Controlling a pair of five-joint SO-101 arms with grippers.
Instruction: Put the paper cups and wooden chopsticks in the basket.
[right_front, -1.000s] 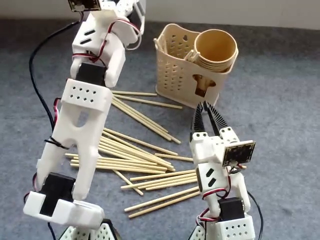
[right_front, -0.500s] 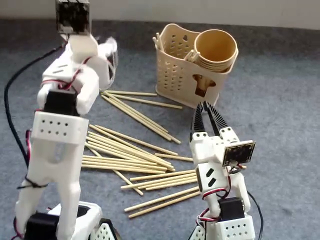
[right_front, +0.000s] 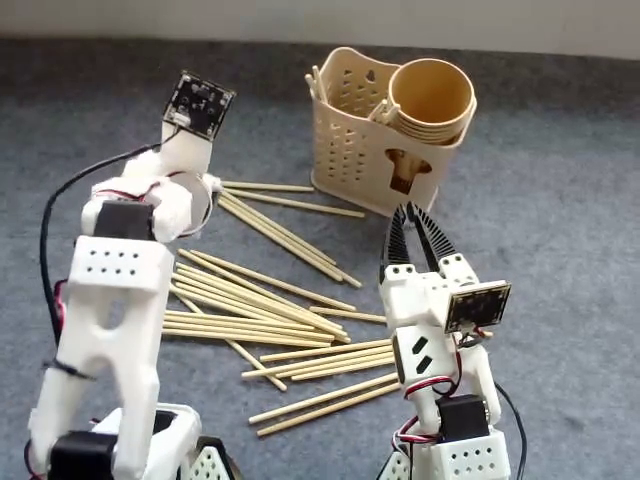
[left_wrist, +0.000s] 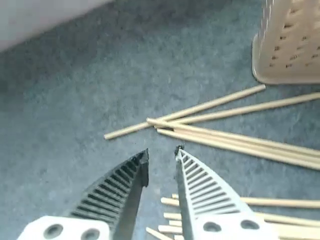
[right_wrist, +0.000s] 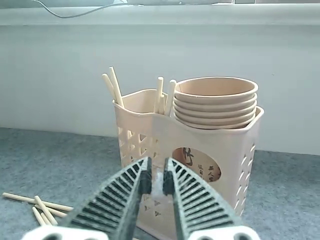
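On your left, the left gripper (left_wrist: 161, 159) hangs well above the grey carpeted table (right_front: 560, 200). Its black ribbed jaws are a little apart and hold nothing, with the tips high above the ends of some pale wooden chopsticks (right_front: 250, 325). Many of these lie scattered between your arms. Further right stands the cream perforated plastic basket (right_front: 345, 150), with a few chopsticks upright in one compartment and the stacked tan paper cups (right_front: 432, 95) in the other. Your right gripper (right_wrist: 155, 176) points at the basket, jaws narrowly parted and empty.
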